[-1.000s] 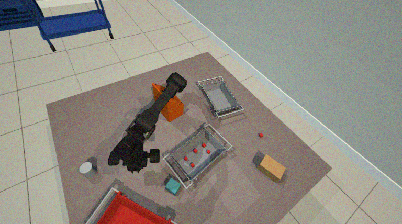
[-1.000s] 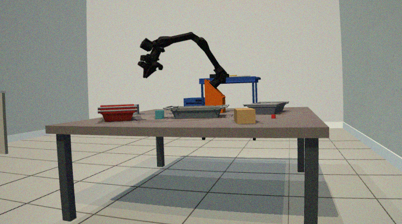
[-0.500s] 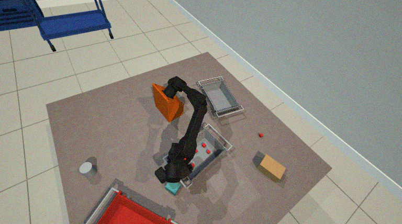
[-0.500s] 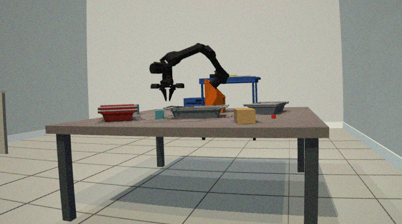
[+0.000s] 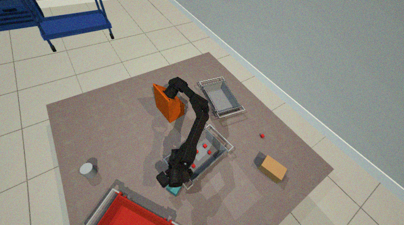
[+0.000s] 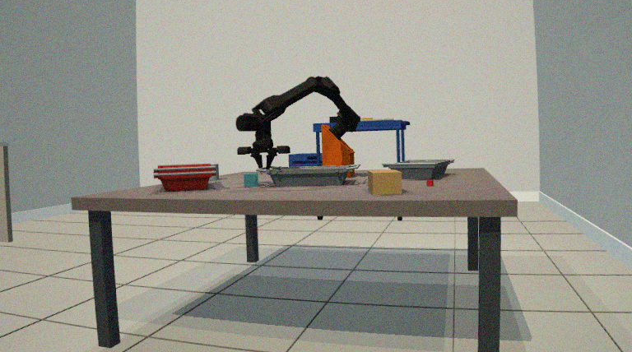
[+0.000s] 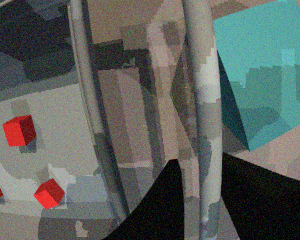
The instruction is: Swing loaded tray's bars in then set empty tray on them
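While the claw (image 5: 178, 180) (image 6: 263, 166) (image 7: 196, 164) stands slightly open, gripping nothing, one bar (image 5: 189, 186) (image 7: 209, 110) runs between its fingertips; the loaded tray (image 5: 219, 154) (image 6: 309, 177) (image 7: 50, 112) and teal block (image 5: 173, 190) (image 6: 250, 179) (image 7: 265, 65) flank it.

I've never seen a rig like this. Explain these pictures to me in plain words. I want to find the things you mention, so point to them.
The machine is one black robot arm (image 5: 194, 133) (image 6: 293, 97) on an orange base (image 5: 163, 106) (image 6: 332, 150). The top picture looks down from above, the exterior one looks across the table from the side, and the wrist one looks out past the gripper (image 5: 178, 176) (image 6: 264, 166) (image 7: 200, 159).

On the table are a grey tray (image 5: 212, 160) (image 6: 307, 177) (image 7: 45, 107) with small red blocks inside, a similar empty tray (image 5: 221, 97) (image 6: 415, 171), a red tray (image 5: 128, 213) (image 6: 186, 182), a teal block (image 5: 173, 190) (image 6: 250, 179) (image 7: 265, 65), a tan block (image 5: 273, 167) (image 6: 384, 182) and one loose red block (image 5: 262, 135) (image 6: 429, 182).

The gripper is slightly open at the loaded tray's end, holding nothing.
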{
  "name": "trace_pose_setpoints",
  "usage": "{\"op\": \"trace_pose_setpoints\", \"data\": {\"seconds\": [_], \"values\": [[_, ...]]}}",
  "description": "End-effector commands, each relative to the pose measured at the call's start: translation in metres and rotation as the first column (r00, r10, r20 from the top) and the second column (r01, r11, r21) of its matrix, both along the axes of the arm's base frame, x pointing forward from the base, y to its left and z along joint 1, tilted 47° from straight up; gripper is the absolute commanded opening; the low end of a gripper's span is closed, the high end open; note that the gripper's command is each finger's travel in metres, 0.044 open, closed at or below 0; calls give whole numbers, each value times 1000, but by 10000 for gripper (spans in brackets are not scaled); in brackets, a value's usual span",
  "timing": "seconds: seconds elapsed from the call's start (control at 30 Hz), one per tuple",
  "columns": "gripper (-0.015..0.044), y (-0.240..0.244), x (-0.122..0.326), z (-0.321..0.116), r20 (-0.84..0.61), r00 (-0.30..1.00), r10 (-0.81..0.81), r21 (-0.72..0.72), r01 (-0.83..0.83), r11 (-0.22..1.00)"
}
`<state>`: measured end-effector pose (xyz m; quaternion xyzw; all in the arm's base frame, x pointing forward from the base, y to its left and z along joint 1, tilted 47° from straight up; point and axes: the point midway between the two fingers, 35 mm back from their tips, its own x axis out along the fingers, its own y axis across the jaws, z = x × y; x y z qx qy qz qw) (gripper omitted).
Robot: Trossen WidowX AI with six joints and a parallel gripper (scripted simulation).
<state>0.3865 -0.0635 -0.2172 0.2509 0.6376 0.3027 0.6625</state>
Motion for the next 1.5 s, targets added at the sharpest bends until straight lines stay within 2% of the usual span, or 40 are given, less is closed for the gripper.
{"op": "trace_pose_setpoints", "data": {"seconds": [0.0,0.53,1.1,1.47], "values": [[83,2,-2,-5,-3,1000,-13,7,13,1000],[83,-2,-4,40,-4,1000,-13,7,13,1000],[83,44,-7,58,-5,1000,-13,10,13,1000],[83,11,-10,82,-5,1000,-13,8,13,1000]]}}
